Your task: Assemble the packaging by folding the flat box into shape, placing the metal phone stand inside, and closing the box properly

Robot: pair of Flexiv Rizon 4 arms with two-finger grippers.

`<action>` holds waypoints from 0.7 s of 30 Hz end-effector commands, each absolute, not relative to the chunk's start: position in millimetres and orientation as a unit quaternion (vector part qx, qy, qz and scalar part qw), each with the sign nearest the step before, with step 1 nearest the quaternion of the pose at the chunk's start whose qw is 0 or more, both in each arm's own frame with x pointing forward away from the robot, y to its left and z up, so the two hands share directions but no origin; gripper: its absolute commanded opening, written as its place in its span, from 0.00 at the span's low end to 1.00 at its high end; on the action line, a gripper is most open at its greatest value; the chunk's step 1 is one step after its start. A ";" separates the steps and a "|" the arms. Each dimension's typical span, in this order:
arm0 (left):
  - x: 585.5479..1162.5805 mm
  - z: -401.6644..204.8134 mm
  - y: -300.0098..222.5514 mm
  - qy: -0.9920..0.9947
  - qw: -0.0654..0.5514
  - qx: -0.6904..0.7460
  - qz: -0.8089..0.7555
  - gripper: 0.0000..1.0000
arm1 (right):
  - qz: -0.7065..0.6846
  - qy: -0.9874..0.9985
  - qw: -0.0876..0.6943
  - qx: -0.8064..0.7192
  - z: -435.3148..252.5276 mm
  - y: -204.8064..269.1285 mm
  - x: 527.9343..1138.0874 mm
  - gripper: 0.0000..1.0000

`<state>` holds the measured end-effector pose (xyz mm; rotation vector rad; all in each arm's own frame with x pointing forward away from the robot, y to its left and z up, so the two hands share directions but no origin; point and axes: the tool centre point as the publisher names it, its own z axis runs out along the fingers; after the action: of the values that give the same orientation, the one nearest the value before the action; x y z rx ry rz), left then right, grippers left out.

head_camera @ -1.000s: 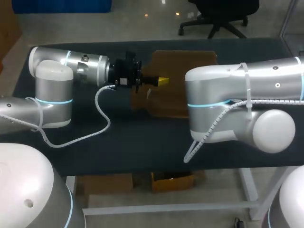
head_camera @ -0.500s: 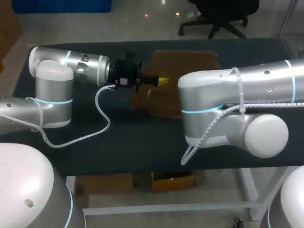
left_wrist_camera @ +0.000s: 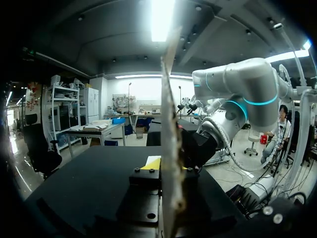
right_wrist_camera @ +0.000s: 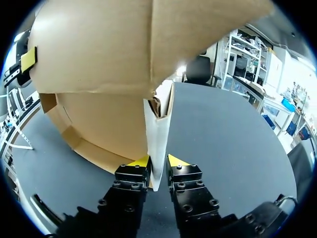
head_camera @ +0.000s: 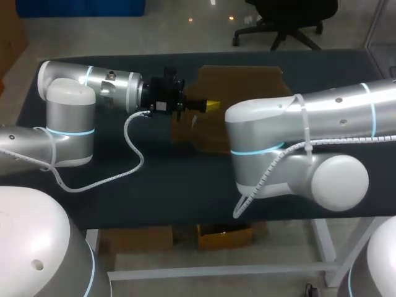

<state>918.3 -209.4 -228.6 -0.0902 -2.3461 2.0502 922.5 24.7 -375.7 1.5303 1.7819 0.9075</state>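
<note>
Brown cardboard box [head_camera: 238, 83], partly folded, stands on the dark table [head_camera: 154, 179], toward 12 o'clock of its middle. From 9 o'clock the left gripper [head_camera: 211, 105] reaches in and is clamped on one panel of the box; in the left wrist view that panel runs edge-on between its fingers. From 3 o'clock the right arm [head_camera: 297, 117] covers the box's 5 o'clock side. Its right gripper [right_wrist_camera: 159, 161] is closing around a pale flap [right_wrist_camera: 157, 134] at a box corner, one yellow tip on each side.
</note>
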 end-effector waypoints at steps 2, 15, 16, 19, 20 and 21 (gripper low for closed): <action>917.6 -230.1 -209.6 -0.753 0.012 -0.028 0.658 0.00 | 0.336 0.668 0.315 0.585 -377.1 26.9 925.5 0.18; 917.6 -230.1 -209.6 -0.753 0.012 -0.028 0.658 0.00 | 0.339 0.663 0.313 0.589 -376.5 25.6 932.3 0.07; 917.6 -230.1 -209.6 -0.753 0.012 -0.028 0.658 0.00 | 0.339 0.663 0.313 0.589 -376.4 25.5 932.8 0.05; 917.6 -230.1 -209.6 -0.753 0.012 -0.028 0.658 0.00 | 0.341 0.663 0.313 0.589 -375.0 25.7 933.9 0.00; 917.6 -230.1 -209.6 -0.753 0.012 -0.028 0.658 0.00 | 0.341 0.663 0.313 0.588 -374.7 25.7 934.2 0.00; 917.6 -230.1 -209.6 -0.753 0.012 -0.028 0.658 0.00 | 0.342 0.663 0.314 0.588 -374.4 25.8 934.4 0.00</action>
<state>918.5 -209.4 -228.6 -0.0894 -2.3462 2.0507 933.2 23.5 -375.2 1.5487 1.7488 0.9054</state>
